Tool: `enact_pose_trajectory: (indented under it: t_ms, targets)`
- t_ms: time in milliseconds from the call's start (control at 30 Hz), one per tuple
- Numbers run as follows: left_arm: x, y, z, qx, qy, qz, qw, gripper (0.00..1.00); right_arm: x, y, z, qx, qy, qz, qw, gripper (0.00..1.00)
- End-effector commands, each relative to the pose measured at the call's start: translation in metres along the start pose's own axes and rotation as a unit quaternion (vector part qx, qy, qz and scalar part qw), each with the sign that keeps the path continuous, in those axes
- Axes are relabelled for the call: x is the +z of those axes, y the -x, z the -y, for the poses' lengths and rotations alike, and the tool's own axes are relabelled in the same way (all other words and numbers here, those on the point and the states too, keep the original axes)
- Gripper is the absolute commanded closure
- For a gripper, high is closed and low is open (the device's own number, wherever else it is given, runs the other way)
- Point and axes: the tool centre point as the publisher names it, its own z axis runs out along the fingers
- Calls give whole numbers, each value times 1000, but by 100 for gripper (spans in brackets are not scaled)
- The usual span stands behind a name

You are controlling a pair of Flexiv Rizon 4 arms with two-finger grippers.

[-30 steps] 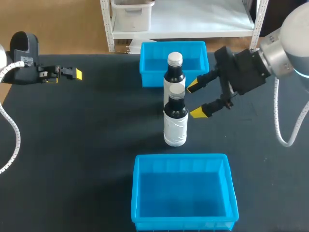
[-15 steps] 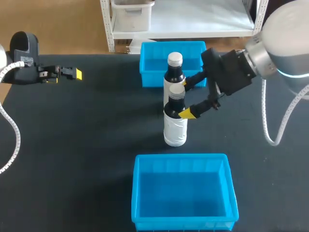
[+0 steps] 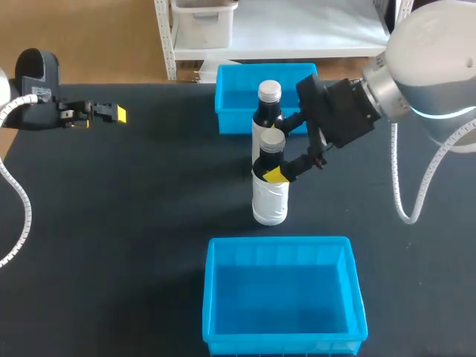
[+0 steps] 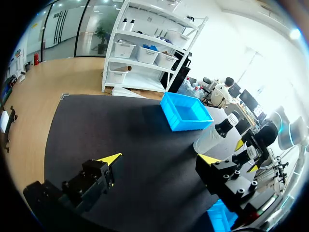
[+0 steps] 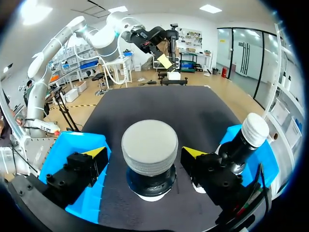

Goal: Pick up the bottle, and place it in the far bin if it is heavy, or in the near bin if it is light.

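Note:
Two dark bottles with white labels and silver caps stand upright mid-table, one behind the other. The near bottle [image 3: 270,190] has its neck between the fingers of my right gripper [image 3: 277,152], which is open; one yellow tip shows in front of the neck, the other is behind it. In the right wrist view the near bottle's cap [image 5: 149,144] sits between the fingers of the right gripper [image 5: 145,152] with gaps on both sides. The far bottle [image 3: 268,111] [image 5: 245,136] stands beside it. My left gripper [image 3: 111,114] [image 4: 159,158] stands open and empty at the far left.
The far blue bin [image 3: 229,104] stands just behind the far bottle. The near blue bin [image 3: 281,246] lies at the table's front, just ahead of the near bottle. Both bins hold nothing. Dark table surface stretches between my left gripper and the bottles.
My right gripper has moved left, from beside the near bottle to straddling its neck, staying open. The left arm and both bottles have not moved.

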Motion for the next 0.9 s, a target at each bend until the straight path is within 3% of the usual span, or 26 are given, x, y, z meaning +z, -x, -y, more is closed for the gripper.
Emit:
enact_pose_trajectory:
  t_ms: [33,233,367,567,633,733,900]
  targets:
    - [0,0,0,0,0,0,1000,0,3,0,2,0,2,2,1000,0]
    - [0,0,0,0,0,0,1000,0,4,-1,3,3,0,4,1000,2]
    - [0,0,0,0,0,0,1000,0,5,-1,4,3,-1,5,1000,16]
    - [0,0,0,0,0,0,1000,0,5,-2,4,5,-2,7,1000,10]
    - [0,0,0,0,0,0,1000,0,5,-2,4,5,-2,7,1000,18]
    - [0,0,0,0,0,0,1000,0,5,-3,5,5,-1,7,1000,40]
    - [0,0,0,0,0,0,1000,0,6,-3,5,6,-1,8,1000,51]
